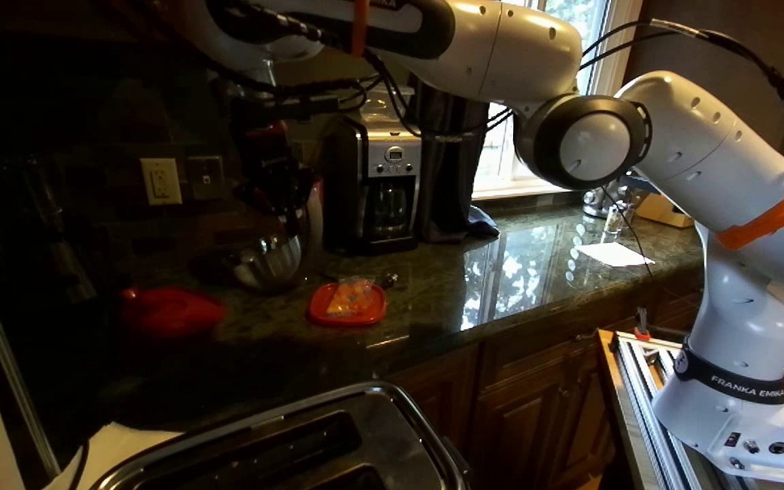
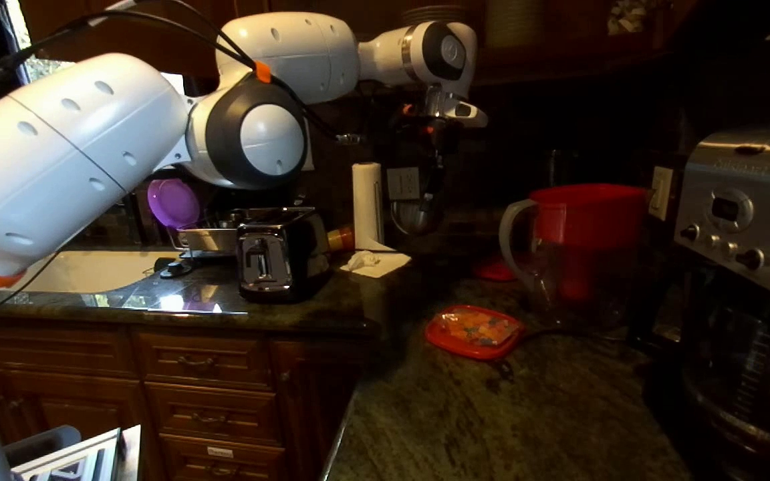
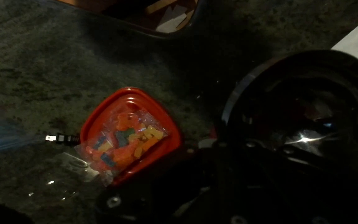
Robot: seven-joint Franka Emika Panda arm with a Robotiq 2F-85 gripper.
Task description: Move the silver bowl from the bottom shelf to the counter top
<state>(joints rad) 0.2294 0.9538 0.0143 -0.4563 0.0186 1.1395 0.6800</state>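
Observation:
The silver bowl (image 1: 268,264) hangs tilted from my gripper (image 1: 290,228), shut on its rim. In an exterior view the bowl (image 2: 408,217) is a dim grey curve held above the dark counter top (image 2: 438,414), below the gripper (image 2: 430,194). In the wrist view the bowl (image 3: 309,102) fills the right side, with its rim meeting the dark fingertips (image 3: 221,137). The fingers are very dark there, but the rim runs in between them. The counter top (image 3: 42,74) also shows beneath in the wrist view. The gap between bowl and counter cannot be measured exactly.
A red plate (image 3: 174,133) with a candy bag lies beside the gripper's place. An orange-red dish (image 1: 171,313), a coffee maker (image 1: 392,190) and a toaster (image 1: 283,435) stand around. A pitcher (image 2: 579,227) and paper towel roll (image 2: 366,204) stand on the counter.

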